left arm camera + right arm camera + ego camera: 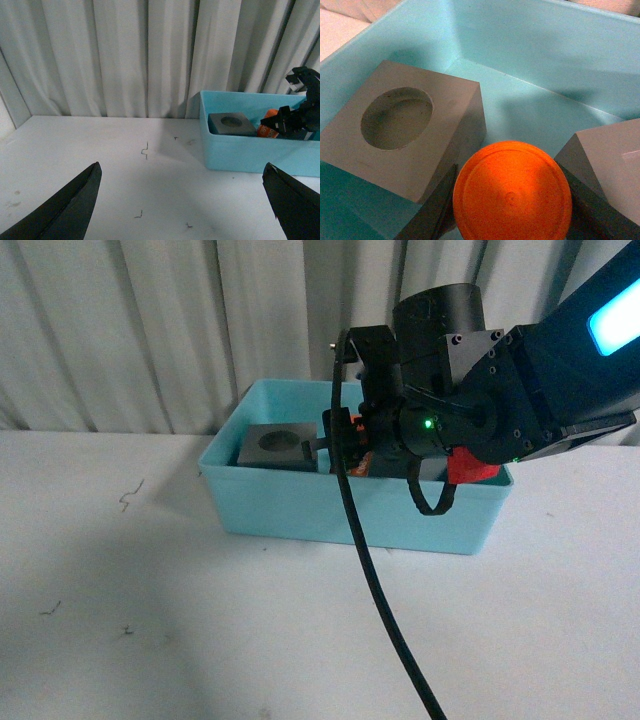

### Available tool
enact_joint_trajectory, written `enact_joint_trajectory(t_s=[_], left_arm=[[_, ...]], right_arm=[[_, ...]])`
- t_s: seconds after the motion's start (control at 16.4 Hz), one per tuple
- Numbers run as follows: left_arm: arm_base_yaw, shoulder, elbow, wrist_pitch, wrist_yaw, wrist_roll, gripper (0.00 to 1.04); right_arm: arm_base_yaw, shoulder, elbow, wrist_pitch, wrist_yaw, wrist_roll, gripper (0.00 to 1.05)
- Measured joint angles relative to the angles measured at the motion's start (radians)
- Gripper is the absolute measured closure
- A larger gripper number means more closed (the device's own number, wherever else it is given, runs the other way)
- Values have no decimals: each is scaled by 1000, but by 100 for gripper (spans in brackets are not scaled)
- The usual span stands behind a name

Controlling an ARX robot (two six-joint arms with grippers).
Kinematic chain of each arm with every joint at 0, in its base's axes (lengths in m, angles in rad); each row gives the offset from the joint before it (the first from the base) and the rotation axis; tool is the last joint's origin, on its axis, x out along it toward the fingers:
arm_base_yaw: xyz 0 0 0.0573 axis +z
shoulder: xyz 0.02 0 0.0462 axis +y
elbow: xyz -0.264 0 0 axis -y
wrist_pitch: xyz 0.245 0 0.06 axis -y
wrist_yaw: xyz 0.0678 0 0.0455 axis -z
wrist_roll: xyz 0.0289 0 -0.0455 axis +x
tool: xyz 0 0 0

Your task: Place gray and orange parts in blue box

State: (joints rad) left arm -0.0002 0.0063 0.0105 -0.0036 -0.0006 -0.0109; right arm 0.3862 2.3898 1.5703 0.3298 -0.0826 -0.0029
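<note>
The blue box stands at the back of the white table. The gray cube with a round recess lies in its left part. My right gripper reaches into the box, shut on the orange cylinder, which hangs between that cube and a second gray cube. The cylinder's printed side partly shows. In the left wrist view the box, round-recess cube and cylinder show at the right. My left gripper is open and empty over the bare table, apart from the box.
White curtains hang close behind the table. My right arm's black cable runs down across the table in front of the box. Small dark marks dot the table left of the box.
</note>
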Motion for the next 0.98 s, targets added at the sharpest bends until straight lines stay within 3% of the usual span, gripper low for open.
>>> enact_joint_trajectory(t_s=[0.06,0.12,0.24,0.55,0.79,0.98], left_arm=[[0,0,0,0,0,0,7],[0,0,0,0,0,0,7],[0,0,0,0,0,0,7],[0,0,0,0,0,0,7],[0,0,0,0,0,0,7],[0,0,0,0,0,0,7]], right_arm=[[1,3,1,0,-1,3,35],[1,5,1,-2,-2,6,22],[1,5,1,8,-3,7,7],[-5,-109,-137,134,-10,38,6],[-75,-600,-486,241,27,31,6],[-151,-962,-831,124,122,77,6]])
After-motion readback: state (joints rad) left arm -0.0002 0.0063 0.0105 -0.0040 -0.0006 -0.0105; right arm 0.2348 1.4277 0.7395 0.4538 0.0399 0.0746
